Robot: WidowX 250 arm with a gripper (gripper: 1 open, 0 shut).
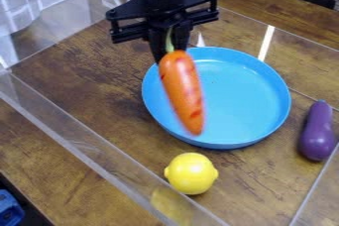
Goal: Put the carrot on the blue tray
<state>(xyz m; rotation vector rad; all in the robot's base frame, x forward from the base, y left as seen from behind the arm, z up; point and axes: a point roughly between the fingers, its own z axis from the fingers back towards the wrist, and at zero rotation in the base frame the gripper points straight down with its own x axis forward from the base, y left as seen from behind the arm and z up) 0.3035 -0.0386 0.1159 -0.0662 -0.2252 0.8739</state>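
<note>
Carrot [183, 91] blurred, hanging tip-down from its green top at the tool [167, 40], over the blue tray's [252, 96] nine o'clock rim; jaw opening impossible to tell, grip unclear. Lemon [191, 173] at tray's six o'clock, eggplant [315, 131] at four, both on desk [79, 101].
</note>
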